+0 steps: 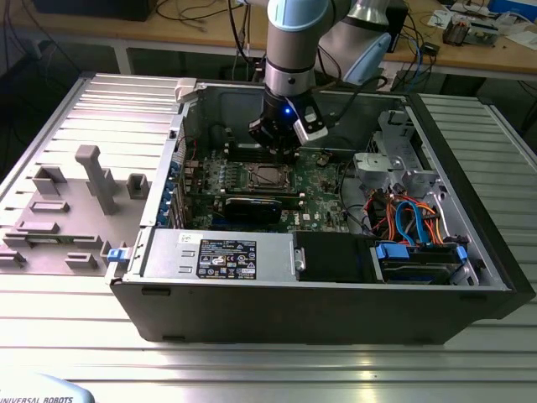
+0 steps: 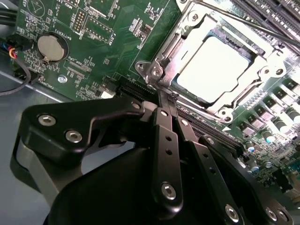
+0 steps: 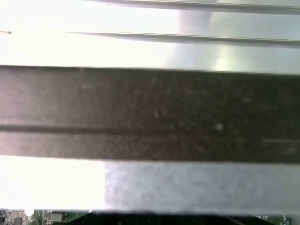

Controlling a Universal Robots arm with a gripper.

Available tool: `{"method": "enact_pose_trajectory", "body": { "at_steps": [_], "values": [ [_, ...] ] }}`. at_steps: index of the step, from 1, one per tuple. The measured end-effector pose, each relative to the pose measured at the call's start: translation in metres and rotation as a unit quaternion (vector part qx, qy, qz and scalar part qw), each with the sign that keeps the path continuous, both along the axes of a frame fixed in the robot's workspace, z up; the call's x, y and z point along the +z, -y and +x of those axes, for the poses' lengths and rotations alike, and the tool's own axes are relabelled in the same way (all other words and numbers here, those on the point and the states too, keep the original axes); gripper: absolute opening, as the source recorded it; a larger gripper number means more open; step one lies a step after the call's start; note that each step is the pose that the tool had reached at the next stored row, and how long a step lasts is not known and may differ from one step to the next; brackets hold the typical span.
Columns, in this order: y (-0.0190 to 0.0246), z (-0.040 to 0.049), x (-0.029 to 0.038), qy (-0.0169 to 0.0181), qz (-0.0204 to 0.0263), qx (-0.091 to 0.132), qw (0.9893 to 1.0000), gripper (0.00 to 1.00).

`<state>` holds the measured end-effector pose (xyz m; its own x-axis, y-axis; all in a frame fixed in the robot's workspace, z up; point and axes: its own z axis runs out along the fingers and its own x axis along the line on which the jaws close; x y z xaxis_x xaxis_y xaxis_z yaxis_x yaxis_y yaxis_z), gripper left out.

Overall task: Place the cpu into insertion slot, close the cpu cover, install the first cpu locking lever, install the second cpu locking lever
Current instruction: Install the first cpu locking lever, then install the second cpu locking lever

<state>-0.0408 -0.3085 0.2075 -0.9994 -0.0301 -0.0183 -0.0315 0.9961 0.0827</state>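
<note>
In the exterior view, going from its left to its right, a grey moulded plastic fixture tray [image 1: 75, 197] with upright blocks lies on the ribbed aluminium table [image 1: 268, 365], just beside the open black computer case [image 1: 336, 306]. Inside the case, a silver power supply box [image 1: 218, 256] with a black label sits along the near wall, and the green motherboard [image 1: 323, 197] lies flat behind it. The black two-finger gripper [image 1: 281, 149] on the grey-and-blue robot arm [image 1: 294, 42] hangs over the board, right at the far edge of the square silver-rimmed insertion slot [image 1: 267, 176]. Farther to the exterior view's right are a bundle of orange and blue cables [image 1: 407, 218] and a blue-handled drive bay [image 1: 415, 260]. In the second wrist view, the gripper [image 2: 165, 96] has its fingers [image 2: 161, 122] pressed narrowly together, with their tips at the corner of the socket frame; whether they pinch a thin wire lever there cannot be told. The flat square cpu with its plain silver-grey metal top [image 2: 213, 65] already sits in the insertion slot [image 2: 161, 58], and the thin silver cpu cover frame [image 2: 262, 51] lies down around it, the chip showing through its window. A round coin battery [image 2: 50, 47] sits on the motherboard [image 2: 117, 42], well apart from the socket.
</note>
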Motion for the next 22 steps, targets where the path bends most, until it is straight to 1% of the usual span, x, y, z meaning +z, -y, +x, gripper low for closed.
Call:
{"method": "enact_pose_trajectory", "body": {
  "at_steps": [1, 2, 6, 16, 17, 22],
  "values": [
    [0.0003, 0.0000, 0.0001, 0.0000, -0.0001, 0.000, 1.0000, 0.11],
    [0.0023, 0.0000, 0.0000, 0.0000, -0.0001, 0.000, 1.0000, 0.11],
    [0.0043, 0.0000, 0.0000, 0.0000, -0.0001, 0.000, 1.0000, 0.11],
    [0.0053, 0.0000, 0.0001, 0.0000, -0.0001, 0.000, 1.0000, 0.11],
    [0.0054, -0.0001, 0.0005, -0.0001, -0.0002, 0.000, 1.0000, 0.11],
    [0.0054, 0.0000, 0.0075, -0.0001, -0.0001, 0.000, 1.0000, 0.11]
  ]
}}
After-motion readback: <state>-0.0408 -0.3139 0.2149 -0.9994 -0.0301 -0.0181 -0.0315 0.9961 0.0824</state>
